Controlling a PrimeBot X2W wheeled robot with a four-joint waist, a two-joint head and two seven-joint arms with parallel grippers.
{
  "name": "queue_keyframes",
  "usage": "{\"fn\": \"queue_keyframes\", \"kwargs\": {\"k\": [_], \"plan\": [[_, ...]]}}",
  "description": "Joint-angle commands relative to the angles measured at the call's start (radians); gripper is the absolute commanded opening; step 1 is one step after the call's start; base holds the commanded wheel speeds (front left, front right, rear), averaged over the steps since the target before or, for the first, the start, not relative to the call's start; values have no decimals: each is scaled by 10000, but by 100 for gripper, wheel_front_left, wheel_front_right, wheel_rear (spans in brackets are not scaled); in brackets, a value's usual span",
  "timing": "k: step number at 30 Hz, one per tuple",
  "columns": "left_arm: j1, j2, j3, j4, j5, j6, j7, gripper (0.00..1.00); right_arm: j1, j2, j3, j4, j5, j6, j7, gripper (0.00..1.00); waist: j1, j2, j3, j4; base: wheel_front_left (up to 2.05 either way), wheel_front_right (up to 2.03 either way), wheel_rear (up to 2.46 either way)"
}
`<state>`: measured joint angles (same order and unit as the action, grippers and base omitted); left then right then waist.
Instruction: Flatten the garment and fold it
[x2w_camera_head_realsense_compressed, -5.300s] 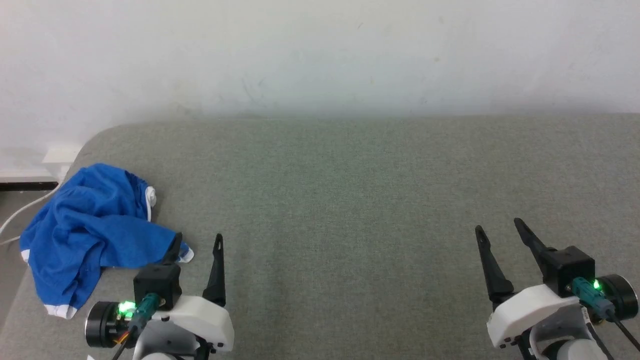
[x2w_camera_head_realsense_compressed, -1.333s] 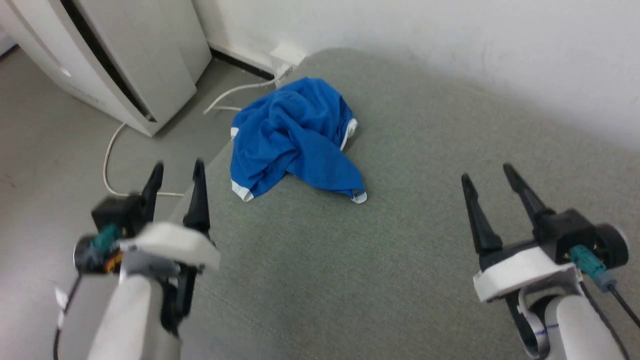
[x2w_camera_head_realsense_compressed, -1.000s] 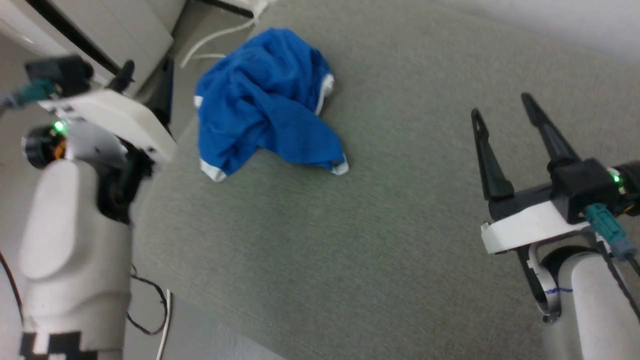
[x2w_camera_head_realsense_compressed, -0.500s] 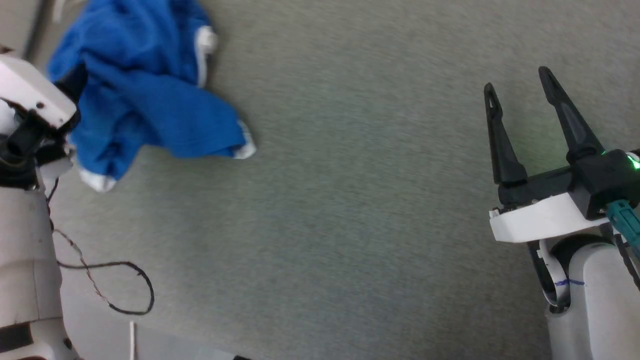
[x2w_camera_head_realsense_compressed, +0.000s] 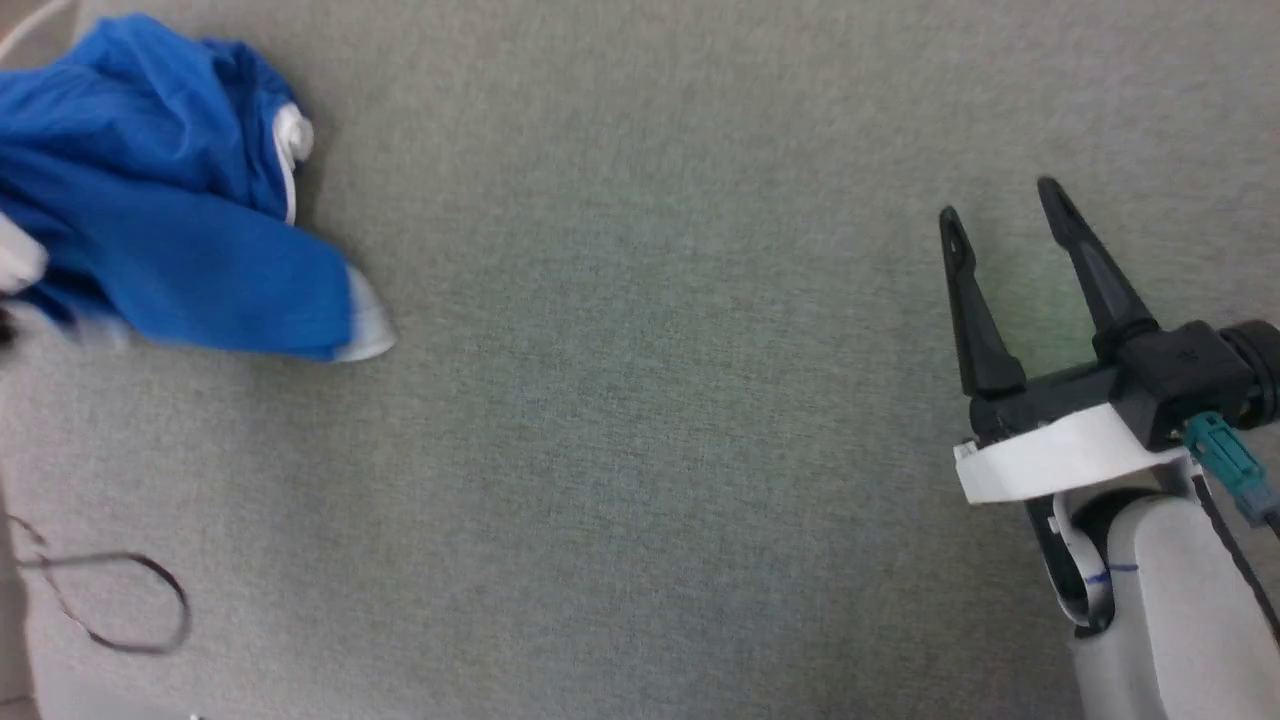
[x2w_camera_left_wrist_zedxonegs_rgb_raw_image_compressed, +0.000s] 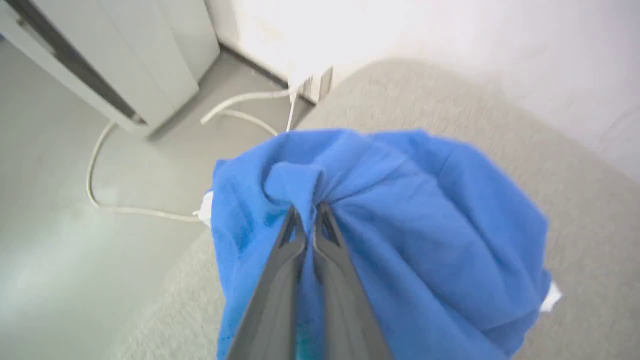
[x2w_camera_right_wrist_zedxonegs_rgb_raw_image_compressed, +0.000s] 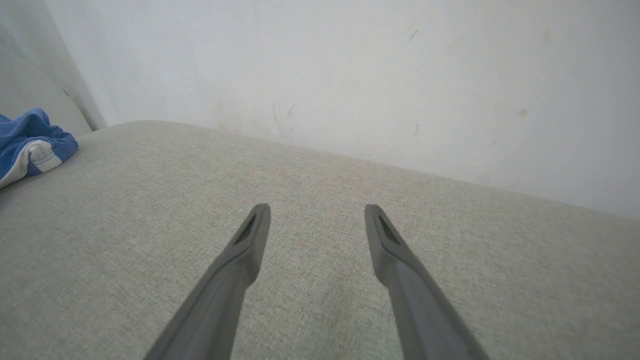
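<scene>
The garment (x2w_camera_head_realsense_compressed: 170, 230) is a crumpled heap of bright blue fabric with white trim, lying at the upper left of the grey cushion (x2w_camera_head_realsense_compressed: 640, 400) in the head view. In the left wrist view my left gripper (x2w_camera_left_wrist_zedxonegs_rgb_raw_image_compressed: 307, 212) is shut, pinching a bunched fold of the garment (x2w_camera_left_wrist_zedxonegs_rgb_raw_image_compressed: 400, 210) between its fingertips. A corner of the garment (x2w_camera_right_wrist_zedxonegs_rgb_raw_image_compressed: 30, 145) with its white hem shows at the far left of the right wrist view. My right gripper (x2w_camera_head_realsense_compressed: 1000, 200) stands open over bare cushion at the right, far from the fabric, and its open fingers (x2w_camera_right_wrist_zedxonegs_rgb_raw_image_compressed: 315, 207) hold nothing.
A white wall (x2w_camera_right_wrist_zedxonegs_rgb_raw_image_compressed: 350, 75) runs behind the cushion. Beyond the cushion's left end are the floor, white cables (x2w_camera_left_wrist_zedxonegs_rgb_raw_image_compressed: 150, 212) and a pale appliance (x2w_camera_left_wrist_zedxonegs_rgb_raw_image_compressed: 110, 60). A thin dark cable loop (x2w_camera_head_realsense_compressed: 120, 600) lies at the lower left of the head view.
The head camera has swung and tilted down. My left gripper reached the garment and shut on a fold of it. My right gripper stays open.
</scene>
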<state>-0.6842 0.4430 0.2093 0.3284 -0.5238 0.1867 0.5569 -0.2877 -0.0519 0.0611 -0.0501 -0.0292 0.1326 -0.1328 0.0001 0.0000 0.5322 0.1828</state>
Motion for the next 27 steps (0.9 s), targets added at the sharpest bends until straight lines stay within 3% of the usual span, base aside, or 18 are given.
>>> {"fn": "queue_keyframes", "kwargs": {"k": [1, 3, 8, 12, 21, 27], "plan": [[-209, 220, 65, -191, 510, 42, -1255, 0, 166, 13, -90, 178, 186, -19, -155, 100, -1, 0, -1561, -93, 0, 0, 0], [-322, 232, 47, -249, 643, -60, -1885, 0, 246, 14, -124, 290, 275, -19, -207, 100, -1, 0, -1865, -136, 0, 0, 0], [-1141, 461, -516, -23, 1396, -802, -4398, 0, 680, 15, -315, 666, 656, -19, -386, 100, -1, 0, -3236, -418, 0, 0, 0], [-1812, 25, -1390, -351, 1806, -1187, -5464, 0, 1096, 15, -360, 855, 991, -19, -440, 100, -1, 0, -4229, -895, 0, 0, 0], [-2333, -1431, -2721, -751, 1528, -1765, -5604, 0, 1550, 16, -434, 852, 1105, -19, -313, 100, -1, 0, -4872, -2002, 0, 0, 0], [-1689, -2578, -3707, -824, 1262, -2017, -5432, 0, 1712, 16, -499, 678, 1120, -19, -159, 100, -1, 0, -4914, -2908, 0, 0, 0]]}}
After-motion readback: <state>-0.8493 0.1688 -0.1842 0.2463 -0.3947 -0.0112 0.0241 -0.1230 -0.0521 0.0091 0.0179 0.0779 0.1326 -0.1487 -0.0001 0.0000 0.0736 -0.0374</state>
